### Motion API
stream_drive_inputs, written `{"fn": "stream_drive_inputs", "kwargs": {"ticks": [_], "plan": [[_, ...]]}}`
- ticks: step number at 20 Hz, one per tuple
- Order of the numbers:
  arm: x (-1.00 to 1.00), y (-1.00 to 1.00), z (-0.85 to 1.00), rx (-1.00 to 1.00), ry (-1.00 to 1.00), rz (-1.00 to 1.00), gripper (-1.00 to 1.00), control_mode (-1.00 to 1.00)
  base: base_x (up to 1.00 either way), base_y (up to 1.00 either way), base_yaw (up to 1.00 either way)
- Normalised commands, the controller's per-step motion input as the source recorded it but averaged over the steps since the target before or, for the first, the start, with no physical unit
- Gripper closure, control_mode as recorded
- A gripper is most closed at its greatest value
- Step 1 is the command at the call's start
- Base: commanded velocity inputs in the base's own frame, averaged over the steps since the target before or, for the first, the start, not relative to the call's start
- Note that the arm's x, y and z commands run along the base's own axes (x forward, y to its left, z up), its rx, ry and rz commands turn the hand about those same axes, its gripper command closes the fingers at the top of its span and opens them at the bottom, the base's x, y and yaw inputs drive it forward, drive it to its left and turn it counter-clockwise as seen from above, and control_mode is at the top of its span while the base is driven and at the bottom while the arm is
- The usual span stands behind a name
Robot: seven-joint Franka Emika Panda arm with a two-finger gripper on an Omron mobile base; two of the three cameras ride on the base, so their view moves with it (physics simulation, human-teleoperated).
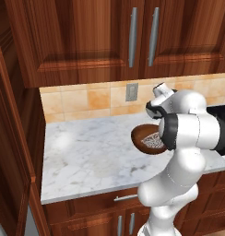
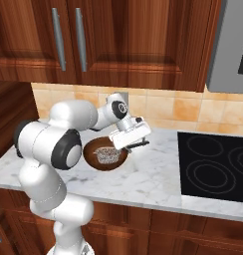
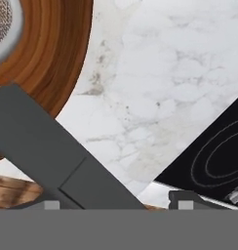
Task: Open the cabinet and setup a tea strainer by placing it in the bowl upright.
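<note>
Left base view, left to right: bare marble worktop point(image 1: 86, 152), then the brown bowl point(image 1: 143, 138) with the mesh tea strainer point(image 1: 151, 139) sitting inside it, apparently upright, the arm's elbow covering its right side. Right base view has the claw point(image 2: 138, 143) just right of the bowl rim, released and grasping nothing, hob point(image 2: 215, 167) further right. Risk as I judge it: a low pull-out could clip the rim and tip the strainer or shove the bowl; free room is up and right, wall cabinets point(image 2: 118, 40) overhead.
</note>
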Motion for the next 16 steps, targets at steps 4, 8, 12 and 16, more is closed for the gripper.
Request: {"fn": "stream_drive_inputs", "kwargs": {"ticks": [4, 8, 12, 16], "plan": [[-0.07, 0.0, 0.0, 0.07, -0.11, 0.01, 1.0, -1.0, 0.0, 0.0, 0.0], [-0.11, 0.0, 0.0, 0.06, -0.2, 0.03, 1.0, -1.0, 0.0, 0.0, 0.0], [-0.06, 0.0, 0.0, 0.03, -0.26, 0.02, 1.0, -1.0, 0.0, 0.0, 0.0], [-0.18, 0.0, 0.0, 0.01, -0.3, 0.04, 1.0, -1.0, 0.0, 0.0, 0.0]]}}
